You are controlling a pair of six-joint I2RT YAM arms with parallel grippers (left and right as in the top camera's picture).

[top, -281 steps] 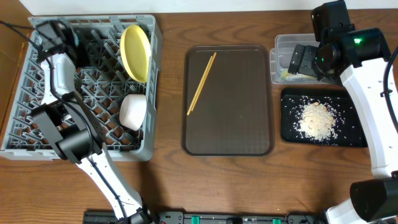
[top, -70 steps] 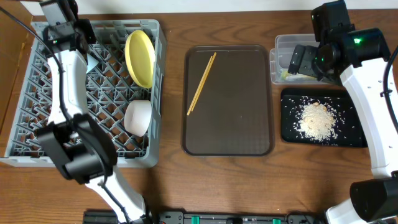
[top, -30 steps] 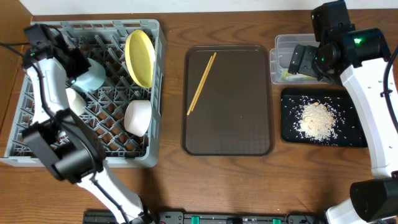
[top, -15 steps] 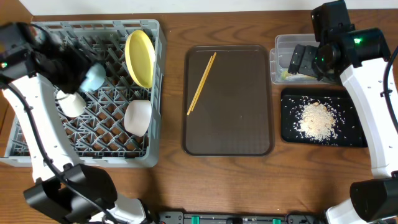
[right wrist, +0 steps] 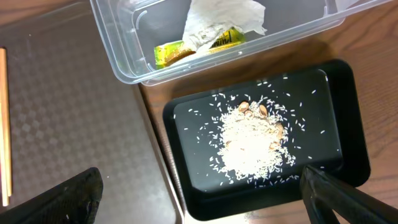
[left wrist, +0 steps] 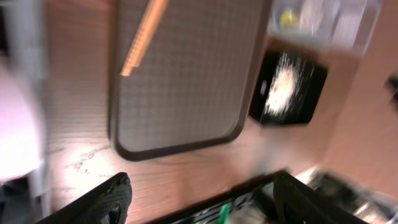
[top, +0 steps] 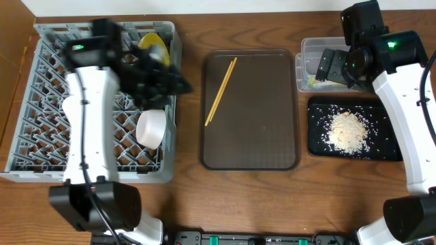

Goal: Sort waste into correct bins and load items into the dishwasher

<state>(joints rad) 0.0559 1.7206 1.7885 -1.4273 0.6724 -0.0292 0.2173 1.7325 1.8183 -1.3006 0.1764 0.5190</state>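
Note:
The grey dish rack, the dishwasher (top: 37, 88), holds an upright yellow plate (top: 152, 41) and a white bowl (top: 151, 127). My left gripper (top: 176, 83) is blurred over the rack's right edge, open and empty; its fingers (left wrist: 107, 200) frame bare table. Two chopsticks (top: 221, 90) lie on the brown serving tray (top: 251, 146). My right gripper (top: 328, 67) hangs open and empty above the clear tub (top: 310, 46). In that tub lie the green wrapper (right wrist: 180, 51) and white paper (right wrist: 224, 22). Rice scraps (right wrist: 252, 143) fill the black tray (top: 320, 146).
My left arm's white link crosses the middle of the rack and hides what lies under it. The brown serving tray (left wrist: 180, 81) sits between rack and bins, its right rim close to the black tray (right wrist: 186, 199). Bare wood lies along the table front.
My left gripper let go of the light blue bowl in the rack and opened. The left arm then swung fast from the rack's left side to its right edge. The right arm stayed still.

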